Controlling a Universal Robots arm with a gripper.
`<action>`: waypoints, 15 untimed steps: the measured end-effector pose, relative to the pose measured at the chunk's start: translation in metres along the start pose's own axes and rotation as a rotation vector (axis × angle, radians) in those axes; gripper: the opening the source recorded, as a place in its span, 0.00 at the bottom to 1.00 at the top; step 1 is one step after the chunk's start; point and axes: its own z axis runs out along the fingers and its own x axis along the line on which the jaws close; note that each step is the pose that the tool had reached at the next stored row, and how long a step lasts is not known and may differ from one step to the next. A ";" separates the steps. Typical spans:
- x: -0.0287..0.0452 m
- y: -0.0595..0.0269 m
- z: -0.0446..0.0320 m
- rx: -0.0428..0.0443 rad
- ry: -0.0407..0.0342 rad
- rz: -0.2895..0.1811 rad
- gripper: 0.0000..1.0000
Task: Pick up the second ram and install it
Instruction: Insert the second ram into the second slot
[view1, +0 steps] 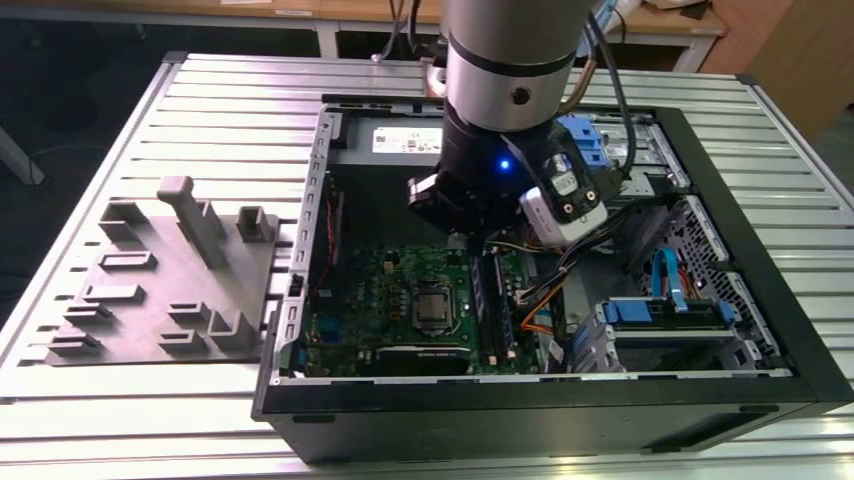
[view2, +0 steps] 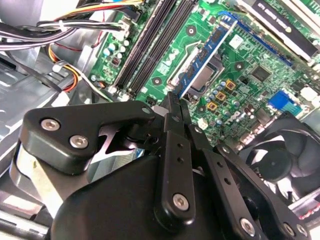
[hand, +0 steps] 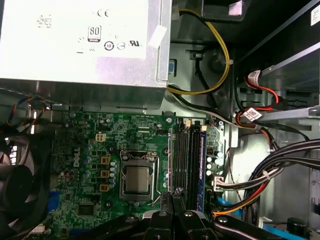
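Over the slots (hand: 182, 155), gripper (view2: 172, 100) pinches narrow on the ram (view2: 207, 57); beyond the slots, a white printed label (hand: 95, 35).

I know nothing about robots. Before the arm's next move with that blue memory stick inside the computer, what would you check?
1. Grip: the gripper is closed on the second ram: ok.
2. Direction: the ram runs parallel to the black slot rails: ok.
3. Position over an empty slot: cannot tell; the two wrist views place it differently against the rails.
4. Seated in a slot: not ok; it is held above the motherboard.
5. Path: the cables lie beside the rails, not across them: ok.
6. Slot latches open: cannot tell.
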 end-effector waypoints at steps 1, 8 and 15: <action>0.0001 -0.0001 0.0017 0.0000 0.0000 0.000 0.09; 0.0004 -0.0006 0.0109 -0.0052 -0.0001 0.000 0.09; -0.0007 -0.0005 0.0118 -0.0064 0.0000 0.000 0.09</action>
